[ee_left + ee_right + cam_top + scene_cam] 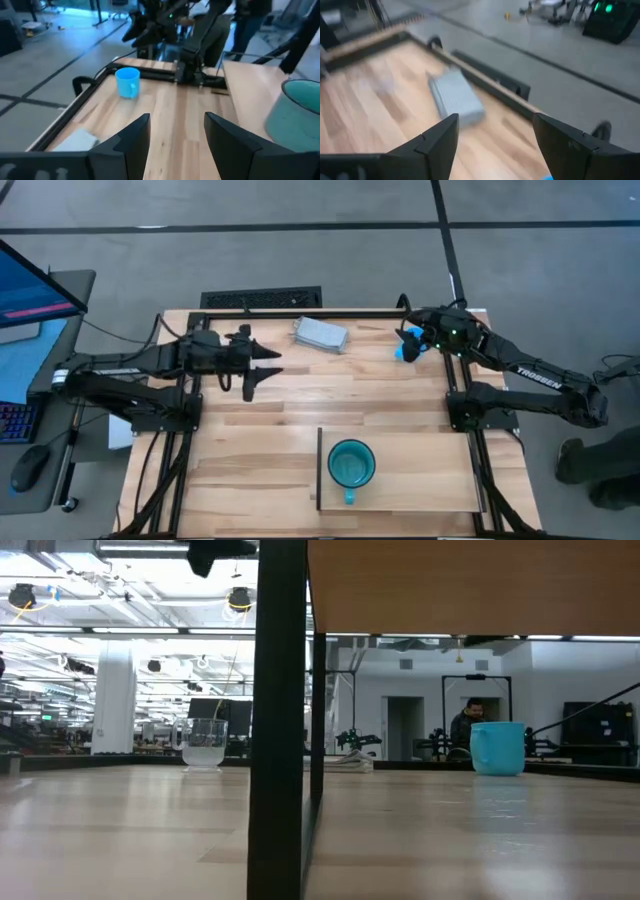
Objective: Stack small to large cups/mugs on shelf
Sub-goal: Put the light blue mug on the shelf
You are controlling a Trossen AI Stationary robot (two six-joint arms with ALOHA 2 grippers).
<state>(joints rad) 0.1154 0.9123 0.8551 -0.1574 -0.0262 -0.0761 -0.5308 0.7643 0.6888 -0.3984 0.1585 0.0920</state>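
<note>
The teal mug [351,465] stands upright on the pale shelf board [430,480], near its dark upright edge [319,470], handle toward the near edge; it also shows in the left wrist view [300,115]. The bright-blue mug [405,352] [127,82] [497,748] stands on the tabletop near the far right. The clear cup [205,745] stands on the table in the low view; I cannot make it out from above. My right gripper [410,333] [495,130] is open, above and just beyond the blue mug. My left gripper [258,370] [175,130] is open over the table's left middle.
A grey-blue block [320,335] [455,97] lies near the far edge, between the two grippers. In the low view the shelf's dark post [280,720] stands in the foreground and its board [470,585] spans overhead. Bare slats lie between the left gripper and the shelf. A person sits in the room behind.
</note>
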